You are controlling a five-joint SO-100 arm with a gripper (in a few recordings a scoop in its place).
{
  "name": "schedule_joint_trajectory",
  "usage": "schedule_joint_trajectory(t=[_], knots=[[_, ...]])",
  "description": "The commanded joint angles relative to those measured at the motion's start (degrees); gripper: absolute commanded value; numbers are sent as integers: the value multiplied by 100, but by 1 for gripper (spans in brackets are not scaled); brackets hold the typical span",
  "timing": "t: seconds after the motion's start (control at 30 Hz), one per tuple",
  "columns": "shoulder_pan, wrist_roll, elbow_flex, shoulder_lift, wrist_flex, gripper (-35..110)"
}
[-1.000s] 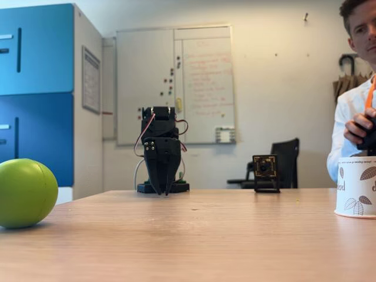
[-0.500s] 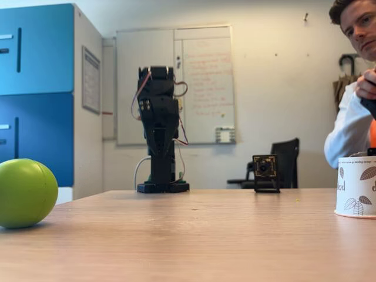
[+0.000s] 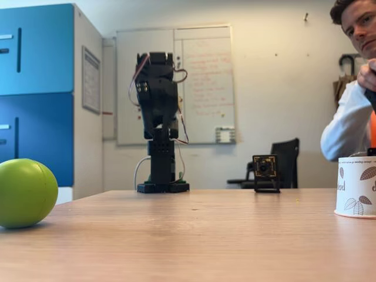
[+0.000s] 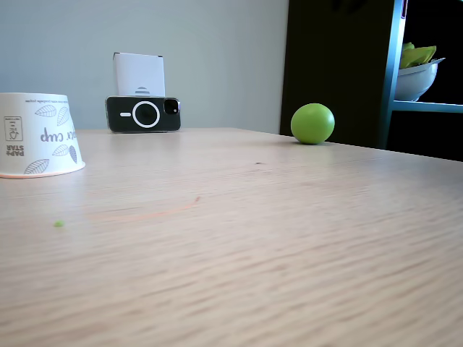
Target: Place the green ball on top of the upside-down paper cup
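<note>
While the ball (image 3: 24,193) sat on the desk (image 3: 200,235) far from the cup (image 3: 356,187), the hand (image 3: 156,100) was up high, open or closed I could not tell, and a round ball could roll off if nudged.

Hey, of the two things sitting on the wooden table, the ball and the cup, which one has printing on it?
The upside-down white paper cup: brown leaves and lettering. The matte lime-green ball is plain.
</note>
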Motion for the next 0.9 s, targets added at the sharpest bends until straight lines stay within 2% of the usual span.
schedule_joint_trajectory(t=[0.0, 0.33, 0.5, 0.73, 0.87], knots=[[141, -114, -835, -580, -62, 6], [185, -290, -2136, -2355, -316, 21], [176, -290, -2399, -2874, -773, 30], [176, -255, -2672, -3340, -738, 42], [220, -246, -2751, -3577, -756, 45]])
